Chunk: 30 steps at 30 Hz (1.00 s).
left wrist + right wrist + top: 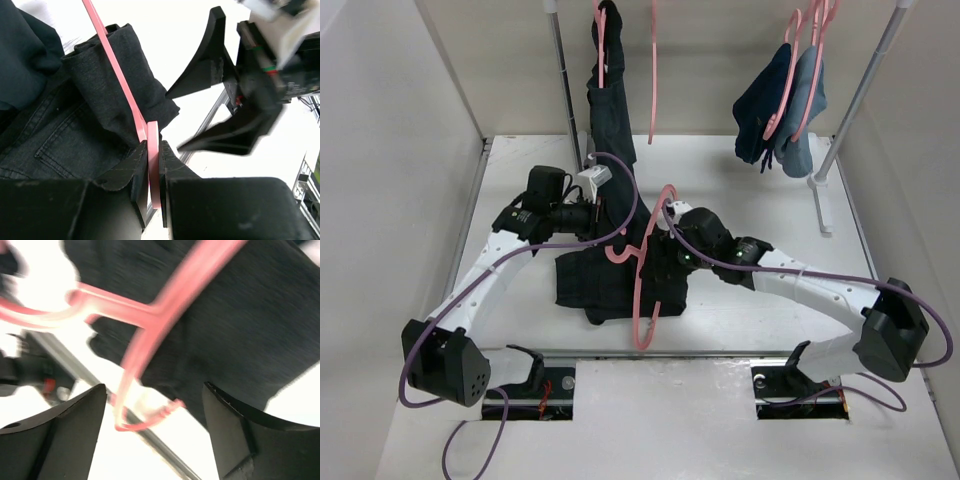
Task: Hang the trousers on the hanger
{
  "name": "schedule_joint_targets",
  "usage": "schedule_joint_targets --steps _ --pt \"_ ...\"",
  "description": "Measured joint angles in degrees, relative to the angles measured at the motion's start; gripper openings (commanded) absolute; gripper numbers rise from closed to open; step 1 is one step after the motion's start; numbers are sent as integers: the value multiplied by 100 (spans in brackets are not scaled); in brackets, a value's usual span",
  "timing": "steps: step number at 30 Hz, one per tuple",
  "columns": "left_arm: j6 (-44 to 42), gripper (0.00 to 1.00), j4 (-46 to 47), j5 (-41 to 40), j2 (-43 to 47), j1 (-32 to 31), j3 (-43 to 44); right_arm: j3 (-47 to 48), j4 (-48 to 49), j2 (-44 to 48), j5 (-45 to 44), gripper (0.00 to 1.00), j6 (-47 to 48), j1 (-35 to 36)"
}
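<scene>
The trousers (600, 285), bunched in the middle of the surface (750, 200), look soft and floppy, so I judge a thick fold the safest hold, while the left gripper (153, 150) pinches the thin hanger (119, 72) and the right gripper (154, 387) is spread open.

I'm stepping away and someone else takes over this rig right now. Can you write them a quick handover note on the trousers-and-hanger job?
Left gripper: shut on the hanger, pinching its pink bar.
Right gripper: open, holding nothing, close over the hanger and fabric.
Trousers: bunched on the table between the arms, with the hanger held over them and a fold against its bar.
Done: the hanger is in hand at the trousers.
Left: drape the trousers over the bar. Whether any fold is already through the loop cannot be told.
</scene>
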State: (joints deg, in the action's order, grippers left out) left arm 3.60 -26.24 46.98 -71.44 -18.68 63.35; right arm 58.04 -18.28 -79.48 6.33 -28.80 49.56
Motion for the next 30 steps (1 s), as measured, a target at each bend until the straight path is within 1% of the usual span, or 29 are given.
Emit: schedule_joint_targets --steps 3,5,6,7,9,11,12,13,14,15,16,18,19,20,21,22,23,24,25,26,27,30 --pt "52 0 44 2 -28 -42 11 -9 435 42 240 83 -177 2" --pt "92 0 94 31 -79 -101 28 79 614 -87 334 80 -315 2" --pt "127 0 118 50 -118 -127 52 186 645 -229 339 78 -387 2" --pt "149 0 146 66 -162 -151 68 330 634 -426 334 72 -455 2" --pt "164 0 175 72 -240 -157 107 612 588 -848 330 66 -564 0" --pt "175 0 184 26 -304 -149 129 763 479 -1169 315 53 -669 -4" --pt "186 0 190 20 -317 -149 131 769 404 -1255 295 45 -715 -11" --pt "201 4 192 28 -319 -153 136 763 334 -1305 286 37 -763 -26" --pt "208 16 192 37 -319 -162 142 737 313 -1320 275 21 -813 -50" --pt "208 16 188 59 -319 -175 146 702 310 -1307 269 15 -942 -79" --pt "243 16 142 125 -319 -188 151 673 315 -1276 243 12 -1080 -131" --pt "245 12 149 175 -319 -214 151 579 365 -1176 310 17 -1167 -278" --pt "245 7 184 184 -323 -221 153 511 378 -1093 354 18 -1187 -328" --pt "251 7 197 208 -323 -221 153 455 380 -1012 402 17 -1198 -376" --pt "258 7 203 219 -323 -221 157 404 393 -953 455 13 -1202 -426" --pt "262 20 219 229 -323 -223 162 332 439 -898 531 5 -1209 -472" --pt "243 36 238 234 -323 -223 162 278 505 -868 599 0 -1217 -503" --pt "232 52 264 258 -323 -223 164 199 584 -839 697 0 -1215 -553" --pt "201 64 271 291 -323 -223 170 116 645 -811 791 0 -1215 -592" --pt "140 73 254 317 -323 -223 195 22 691 -776 927 0 -1213 -658" --pt "90 85 236 339 -323 -223 225 -98 763 -726 1086 0 -1213 -750" --pt "-240 93 74 385 -323 -223 365 -590 1119 -426 1725 0 -1207 -1196"
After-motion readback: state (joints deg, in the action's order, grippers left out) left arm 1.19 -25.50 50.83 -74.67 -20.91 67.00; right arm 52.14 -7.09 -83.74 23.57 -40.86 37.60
